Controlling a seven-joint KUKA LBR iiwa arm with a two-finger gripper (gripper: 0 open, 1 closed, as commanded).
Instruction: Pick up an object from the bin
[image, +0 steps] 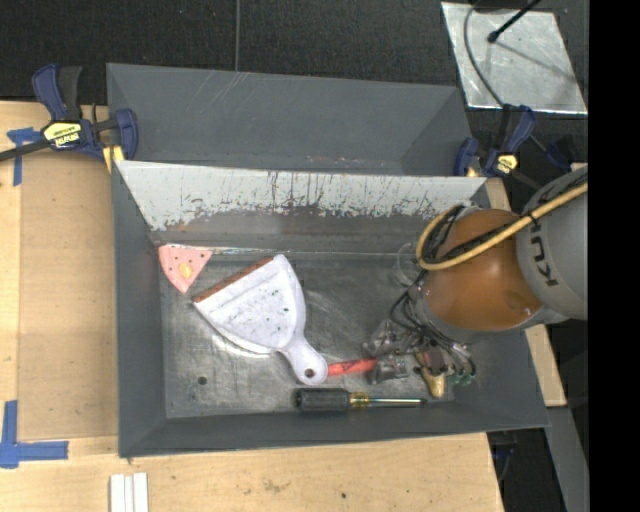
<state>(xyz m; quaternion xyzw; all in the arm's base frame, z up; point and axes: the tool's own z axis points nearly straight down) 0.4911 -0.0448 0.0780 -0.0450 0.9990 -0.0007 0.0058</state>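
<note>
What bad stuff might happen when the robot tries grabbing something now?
The gripper sits low by a small red thing lying right beside the handle of the white dustpan, so a grab might shove that instead. The black-handled screwdriver lies just in front, along the near wall of the bin, and might get bumped or pinched too.

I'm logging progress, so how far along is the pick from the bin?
Nothing looks lifted yet: the white dustpan, pink triangle and black-handled screwdriver lie on the bin floor. In hand: the gripper is down beside a small red piece. Left: grasping and lifting one thing.
</note>
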